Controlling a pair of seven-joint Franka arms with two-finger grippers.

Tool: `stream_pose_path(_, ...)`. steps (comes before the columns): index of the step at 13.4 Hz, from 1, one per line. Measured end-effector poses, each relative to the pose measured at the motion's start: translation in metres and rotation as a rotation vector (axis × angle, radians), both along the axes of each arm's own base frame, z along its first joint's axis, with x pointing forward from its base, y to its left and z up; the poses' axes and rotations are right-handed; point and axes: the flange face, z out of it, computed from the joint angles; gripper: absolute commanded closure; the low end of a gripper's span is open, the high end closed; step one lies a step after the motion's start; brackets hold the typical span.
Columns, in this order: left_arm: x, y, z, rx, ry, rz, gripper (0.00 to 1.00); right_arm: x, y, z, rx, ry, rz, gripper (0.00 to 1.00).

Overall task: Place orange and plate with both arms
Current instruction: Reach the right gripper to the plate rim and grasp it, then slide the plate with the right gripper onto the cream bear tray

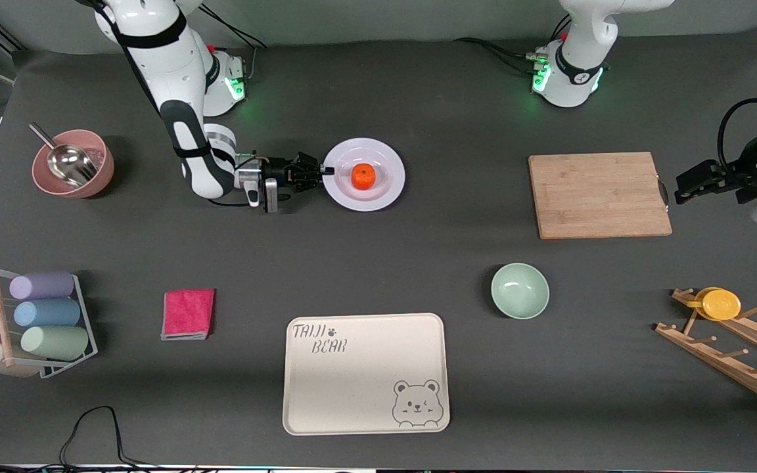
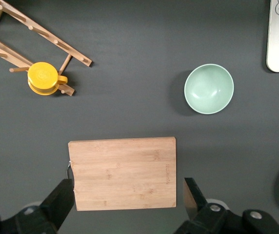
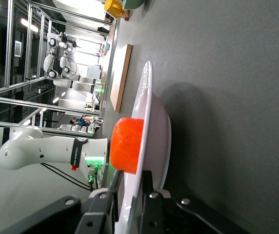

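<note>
The right gripper [image 1: 323,171] is closing on the rim of the plate [image 1: 385,190], its fingers [image 3: 147,195] not yet clamped, one above and one below the edge at the side toward the right arm's end of the table. The orange [image 1: 363,176] is sitting in the plate's shallow centre, so the fruit looks already placed and the step in hand seems to be taking hold of the plate itself. Next, I judge, comes a level lift, slow enough that the orange is not rolling off. The left gripper [image 2: 127,207] is waiting, hanging spread wide and empty over the cutting board [image 1: 598,194], which lies well apart from the plate toward the left arm's end. The table [image 1: 457,98] is wearing a dark grey matte cover; past the plate, the right wrist view is showing metal framing and bright ceiling lights.
</note>
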Motion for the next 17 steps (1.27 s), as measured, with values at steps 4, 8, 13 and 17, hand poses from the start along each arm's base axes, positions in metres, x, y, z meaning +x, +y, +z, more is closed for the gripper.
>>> stream_pose_path(4,0.0,0.001,-0.002,-0.001,0.008,-0.027,0.0,-0.001,-0.001,-0.004,-0.008,-0.005,-0.002,1.0)
stream_pose_path(8,0.0,0.001,-0.002,-0.001,0.008,-0.032,0.0,0.0,-0.002,-0.004,-0.007,0.003,-0.013,1.0)
stream_pose_path(13,0.0,0.001,-0.002,-0.001,0.008,-0.032,0.0,0.006,0.001,-0.001,0.006,0.145,-0.06,1.0)
stream_pose_path(17,0.0,0.001,-0.002,-0.001,0.009,-0.032,0.0,0.031,0.007,0.009,0.039,0.274,-0.109,1.0)
